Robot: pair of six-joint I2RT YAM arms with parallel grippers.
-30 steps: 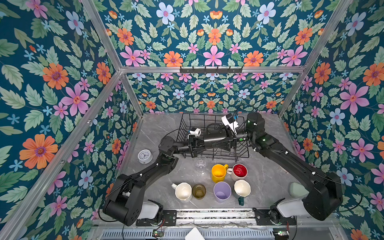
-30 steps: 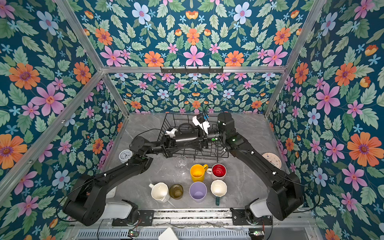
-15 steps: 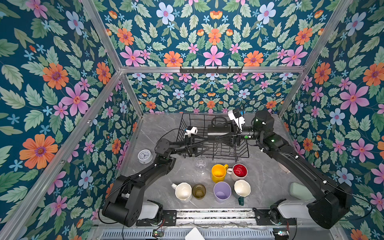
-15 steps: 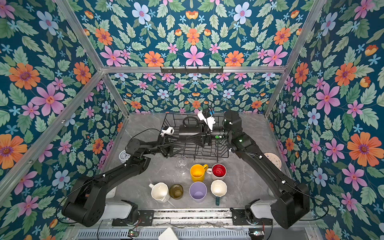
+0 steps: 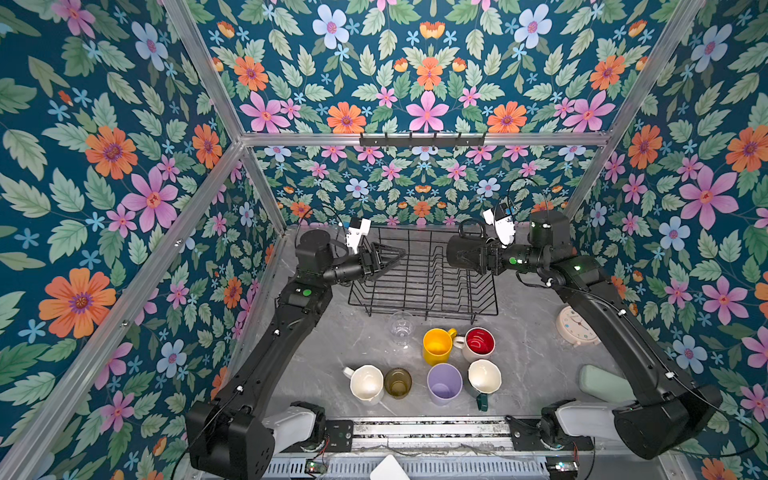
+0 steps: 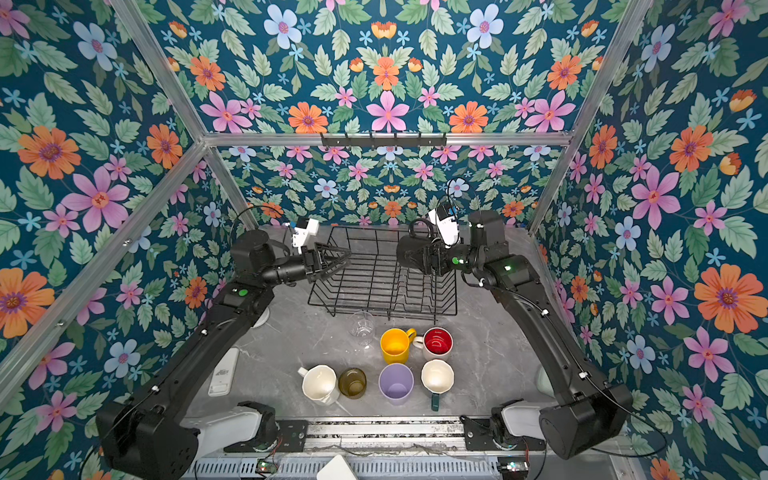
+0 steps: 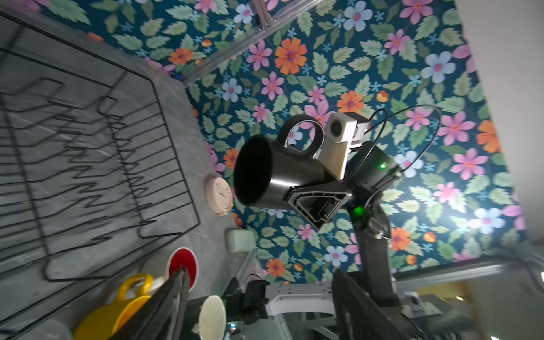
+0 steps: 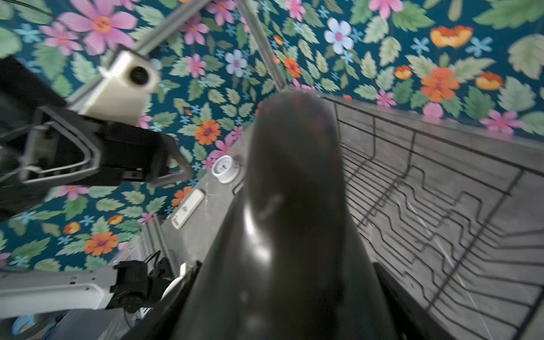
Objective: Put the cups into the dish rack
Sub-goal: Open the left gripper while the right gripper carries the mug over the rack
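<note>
**Dish rack (image 5: 419,282) with black mug (image 5: 461,251) held in the air over its right part**

The rack is seen whole only in both top views. The left gripper (image 5: 388,261) is spread wide and free. The right gripper (image 5: 473,254) is clamped on the mug's base end. The mug is laid sideways, long axis along the rack, mouth toward the left gripper, handle up. The mouth is shown plainly by the left wrist view, while the right wrist view shows only a blurred dark wall. On the table (image 5: 340,349), the clear glass (image 5: 401,328) is stood just in front of the rack.

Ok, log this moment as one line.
right gripper: shut on black mug, held sideways in air | left gripper: open, empty | dish rack: no cups inside yet
</note>
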